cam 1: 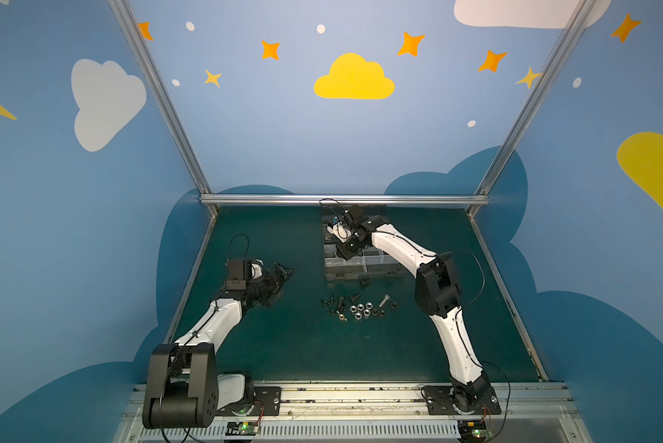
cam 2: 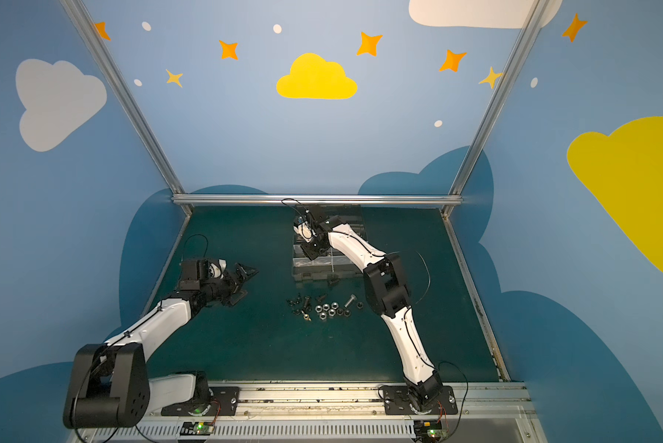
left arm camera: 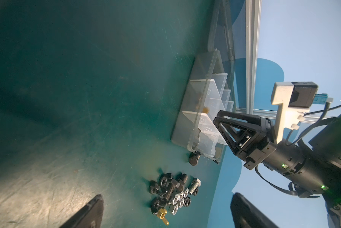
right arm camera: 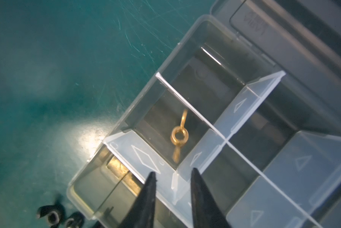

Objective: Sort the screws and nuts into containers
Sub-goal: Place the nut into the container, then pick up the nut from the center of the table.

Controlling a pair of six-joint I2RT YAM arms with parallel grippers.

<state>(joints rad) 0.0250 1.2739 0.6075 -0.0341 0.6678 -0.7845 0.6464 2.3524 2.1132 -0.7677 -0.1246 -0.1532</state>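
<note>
Organiser box (cam 1: 360,274) sits upper centre in both top views, half hidden under the right gripper (cam 1: 340,251), whose jaws are unreadable there. Screws (cam 1: 331,303) and nuts (cam 1: 360,308) lie heaped just below. The left gripper (cam 1: 282,274), centre left, gapes wide, holding nothing.

Left wrist: the box contents blur.

Right wrist: the jaws are narrowly parted (nothing between them) over a compartment (right arm camera: 155,120) holding one brass piece (right arm camera: 179,136).

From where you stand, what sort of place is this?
Likely a robot test booth, not a playroom: two white-and-black robot arms bolted to a metal base rail reach over a dark green table mat, fenced by aluminium-framed blue walls painted with clouds and stars.
</note>
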